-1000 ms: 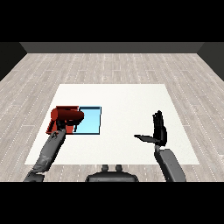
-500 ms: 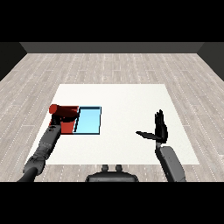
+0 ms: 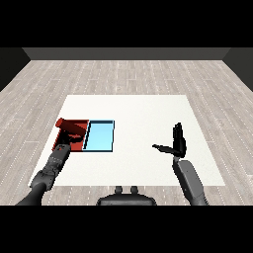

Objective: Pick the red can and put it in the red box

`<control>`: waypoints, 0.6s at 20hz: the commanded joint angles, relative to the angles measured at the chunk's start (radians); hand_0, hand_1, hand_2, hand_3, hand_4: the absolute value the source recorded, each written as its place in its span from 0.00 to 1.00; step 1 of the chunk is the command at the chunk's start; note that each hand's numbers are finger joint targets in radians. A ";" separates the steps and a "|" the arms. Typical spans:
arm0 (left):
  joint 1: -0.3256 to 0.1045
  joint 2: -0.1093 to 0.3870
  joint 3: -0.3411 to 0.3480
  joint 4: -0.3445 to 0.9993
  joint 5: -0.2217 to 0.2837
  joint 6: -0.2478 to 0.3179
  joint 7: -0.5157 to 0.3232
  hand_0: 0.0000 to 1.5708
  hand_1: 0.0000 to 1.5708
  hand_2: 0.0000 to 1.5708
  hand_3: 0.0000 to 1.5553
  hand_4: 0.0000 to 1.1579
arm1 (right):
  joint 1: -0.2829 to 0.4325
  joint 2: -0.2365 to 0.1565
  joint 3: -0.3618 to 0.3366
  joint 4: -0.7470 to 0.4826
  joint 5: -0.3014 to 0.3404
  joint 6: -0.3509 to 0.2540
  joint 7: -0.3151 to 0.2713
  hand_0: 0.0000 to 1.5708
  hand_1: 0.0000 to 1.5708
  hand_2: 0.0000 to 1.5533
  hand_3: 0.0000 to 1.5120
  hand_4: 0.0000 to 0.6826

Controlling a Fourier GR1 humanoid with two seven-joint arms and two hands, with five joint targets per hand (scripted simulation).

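The red can (image 3: 62,123) is at the far left corner of the red tray (image 3: 78,146), which lies left of the light blue tray (image 3: 100,136). My left hand (image 3: 70,135) is over the red tray, just in front of the can, with its fingers curled round the can's lower part. Much of the tray floor is hidden by the hand. My right hand (image 3: 177,142) hovers over the right side of the white table (image 3: 138,108), far from both trays. It is open, with the fingers pointing up and the thumb sticking out to the left.
The two trays touch side by side at the table's left. Bare white tabletop stretches between the blue tray and my right hand. Grey wooden floor surrounds the table.
My left hand has carried the red can leftward from over the trays' shared edge to the red tray's far left corner. My right hand has moved slightly forward.
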 commanded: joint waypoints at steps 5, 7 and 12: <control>-0.027 0.049 0.057 0.112 0.039 -0.082 0.099 0.95 0.95 0.85 0.00 0.56 | -0.001 0.012 -0.019 0.046 0.000 0.026 -0.056 0.00 0.00 0.00 0.00 0.00; 0.002 0.080 0.050 0.120 0.032 -0.179 0.091 0.00 0.00 0.00 0.00 0.00 | -0.019 0.040 -0.011 0.033 -0.003 0.011 -0.046 0.00 0.00 0.00 0.00 0.00; -0.037 0.080 0.023 0.120 -0.002 -0.154 0.119 0.00 0.00 0.00 0.00 0.00 | -0.015 0.031 -0.032 0.016 -0.020 0.030 -0.034 0.00 0.00 0.00 0.00 0.00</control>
